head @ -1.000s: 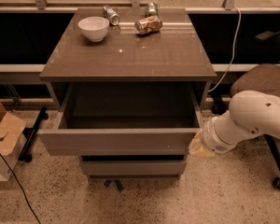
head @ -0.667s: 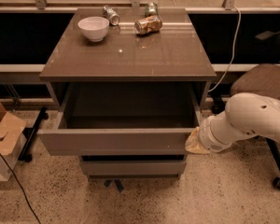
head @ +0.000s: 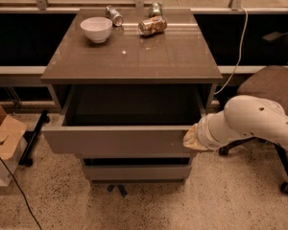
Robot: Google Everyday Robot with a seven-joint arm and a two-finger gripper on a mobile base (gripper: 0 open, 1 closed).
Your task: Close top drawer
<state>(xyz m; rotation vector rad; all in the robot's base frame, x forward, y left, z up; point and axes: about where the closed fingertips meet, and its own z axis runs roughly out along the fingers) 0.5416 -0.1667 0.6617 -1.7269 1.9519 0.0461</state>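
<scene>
Position of top drawer (head: 115,140): pulled well out of the cabinet (head: 134,61), front panel projecting above the lower drawers (head: 134,171). Slightly less extension than one second ago.

Position of gripper (head: 191,139): at the right end of the drawer front, against or just beside the panel edge; contact not confirmable. Shifted left toward the panel since the earlier frames. Grip state: cannot tell.

On the cabinet top: white bowl (head: 96,28) and three cans (head: 152,25), unchanged.

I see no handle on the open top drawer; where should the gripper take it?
Probably just press the flat front of the top drawer, coming from the front: it's handleless and pulled out. The gripper sits at its right end.
</scene>
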